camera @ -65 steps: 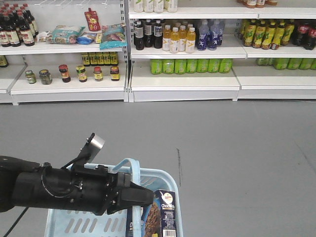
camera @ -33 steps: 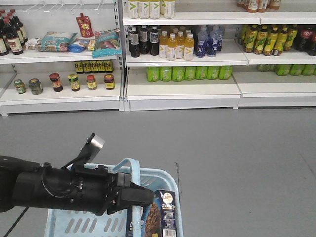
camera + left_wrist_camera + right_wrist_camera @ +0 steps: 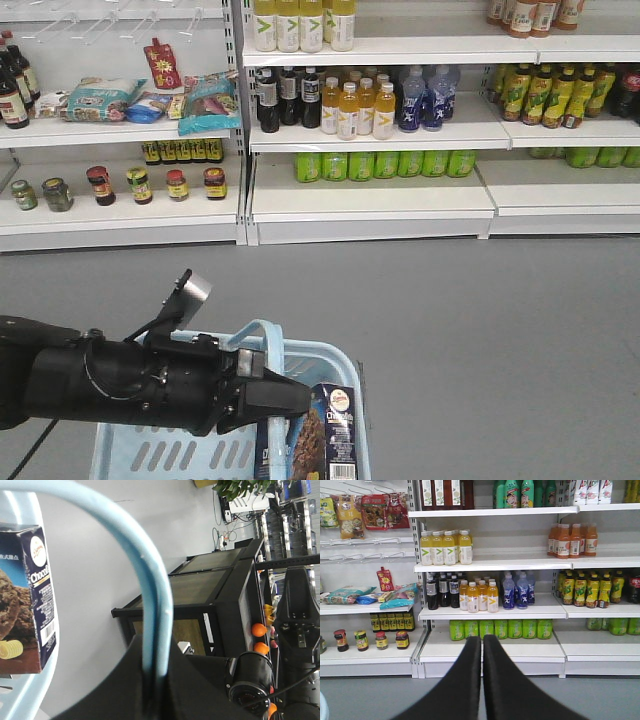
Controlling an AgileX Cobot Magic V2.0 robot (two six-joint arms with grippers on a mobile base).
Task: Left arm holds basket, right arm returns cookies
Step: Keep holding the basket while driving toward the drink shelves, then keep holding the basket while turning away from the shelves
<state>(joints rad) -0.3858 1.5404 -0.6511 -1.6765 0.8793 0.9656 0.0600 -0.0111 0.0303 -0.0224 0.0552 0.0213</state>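
A: Front view first. Where are the cookies?

B: The cookies stand upright in the basket, in its near right corner against the right wall. The dark front with the white lettering and barcode faces the camera.

A: And the left arm?

B: The left arm reaches in from the left, lying across the top of the basket. The left gripper is clamped on the hoop handle, which arches up over it. Its pointed tip ends just beside the top of the box; I cannot tell whether they touch. Far across the grey floor, white shelves carry bottles and jars.

A: What does the left wrist view add?

B: It sits rolled on its side. The handle curves across the frame and runs down between the black jaws of the left gripper, which are pressed against it on both sides. The cookies show at the left edge, apart from the handle. Behind stand a black cabinet and some small orange balls.

A: And the right wrist view?

B: The right gripper points at the far shelves, its two black fingers drawn together with only a thin seam between them and nothing held. Beyond it are rows of yellow bottles, green bottles on the shelf below and jars to the left. Only a bit of the basket's rim shows here, at the lower left corner, and not the box.
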